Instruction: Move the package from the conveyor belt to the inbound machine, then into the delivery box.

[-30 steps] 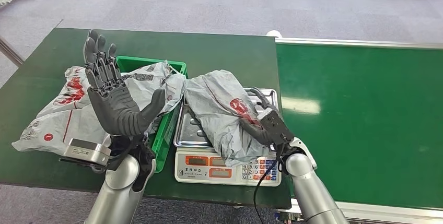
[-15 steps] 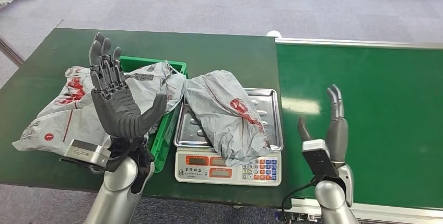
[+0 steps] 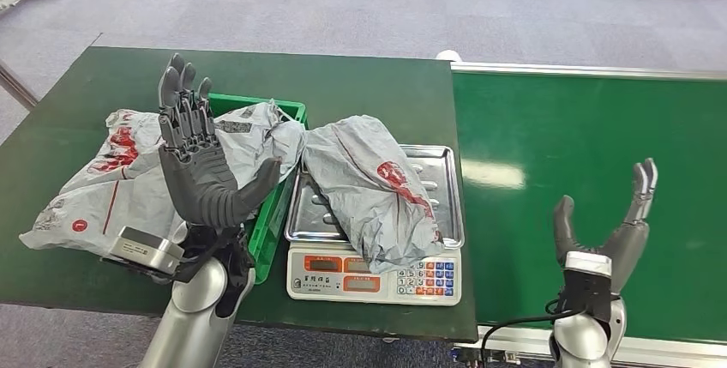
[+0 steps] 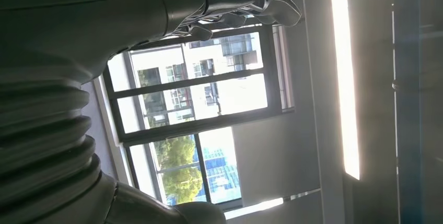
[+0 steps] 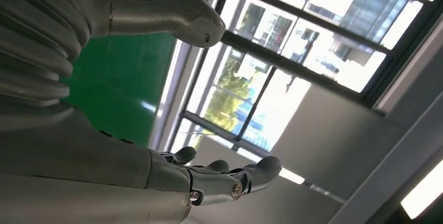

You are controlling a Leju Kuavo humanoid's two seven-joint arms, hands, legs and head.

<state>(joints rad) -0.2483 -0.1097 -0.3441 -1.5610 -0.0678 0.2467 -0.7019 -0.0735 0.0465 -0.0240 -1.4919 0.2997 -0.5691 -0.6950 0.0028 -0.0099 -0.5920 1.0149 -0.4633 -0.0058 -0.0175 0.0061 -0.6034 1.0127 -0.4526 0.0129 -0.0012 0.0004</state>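
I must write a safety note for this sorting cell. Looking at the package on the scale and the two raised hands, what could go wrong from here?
1. The grey plastic mailer package overhangs the silver scale tray and covers part of the keypad; it may slip off or press keys.
2. The green plastic delivery box is already heaped with grey bags, so another may slide out.
3. The open left robot hand hovers over that pile and could snag it; the open right robot hand is over the green conveyor belt.

Dark green table [image 3: 369, 85] carries a scale [image 3: 374, 275] at its near edge. Green crate [image 3: 276, 205] sits just left of the scale, touching it. Grey bag [image 3: 103, 188] lies on the table left of the scale, leaning over the crate. Conveyor belt [image 3: 591, 179] butts against the table right of the scale.
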